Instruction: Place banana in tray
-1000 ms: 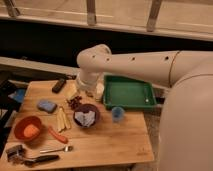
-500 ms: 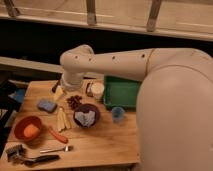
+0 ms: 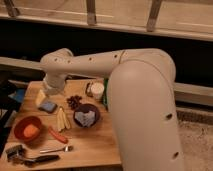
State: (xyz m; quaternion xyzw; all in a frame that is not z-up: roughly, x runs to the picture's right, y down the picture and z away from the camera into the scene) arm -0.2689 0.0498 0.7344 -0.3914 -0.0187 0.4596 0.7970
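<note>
- Nearest you, along the front left edge of the wooden table (image 3: 92,145), a black-handled tool (image 3: 31,160) and a metal fork (image 3: 56,149) lie flat. To their right the board is bare wood up to the robot's body.
- Just behind them sits the round orange bowl (image 3: 27,129), with one orange piece (image 3: 31,131) in it.
- An orange-red stick (image 3: 56,135) lies slanted between that bowl and the banana.
- The banana (image 3: 62,120) lies on the table as slim pale pieces side by side, between the orange bowl and the dark purple bowl (image 3: 86,115) and just beside the latter's left rim. It is not in the tray.
- The purple bowl holds a pale crumpled thing (image 3: 88,119).
- Further back you have a blue sponge (image 3: 47,106) on the left and a dark red cluster (image 3: 75,101) behind the banana.
- The gripper (image 3: 41,98) hangs over the back left of the table, just beside the sponge and apart from the banana. Its pincer stands apart, with nothing in it.
- A white cup (image 3: 96,91) stands at the back, close beside the tray.
- Of the tray (image 3: 105,97) you see only a thin green strip. The arm (image 3: 142,95) covers the rest, so you cannot tell what it holds.
- That arm fills the right half of your view and reaches across the table's far edge to the left.
- Farthest off run a dark wall and a railing (image 3: 90,12).
</note>
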